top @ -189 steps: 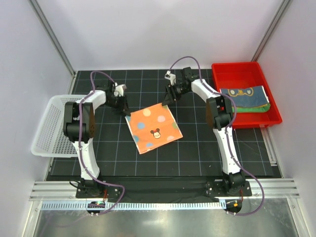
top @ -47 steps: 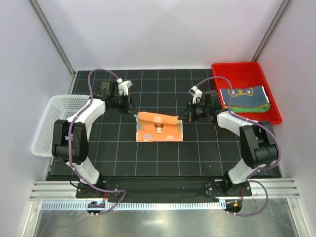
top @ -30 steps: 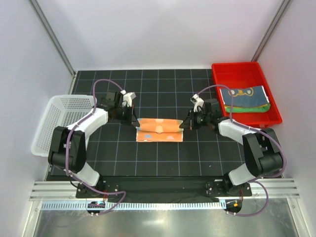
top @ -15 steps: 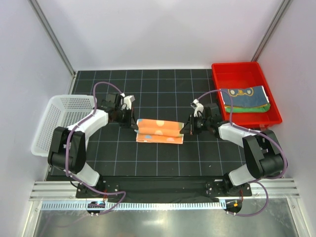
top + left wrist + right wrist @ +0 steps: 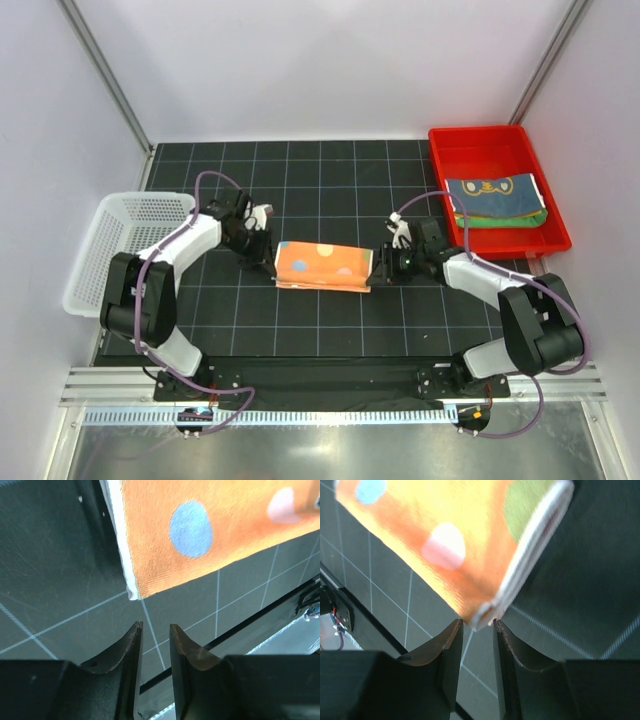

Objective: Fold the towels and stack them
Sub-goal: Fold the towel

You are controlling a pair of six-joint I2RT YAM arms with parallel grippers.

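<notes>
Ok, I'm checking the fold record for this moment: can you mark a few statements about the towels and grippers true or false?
1. The orange towel lies folded on the mat. True.
2. The left gripper clamps the towel's corner. False: its jaws stand apart with nothing between them; the corner lies just ahead.
3. In the red bin the tiger towel sits on the green towel. True.
4. The orange towel is in the basket. False: it lies on the mat, right of the basket.
</notes>
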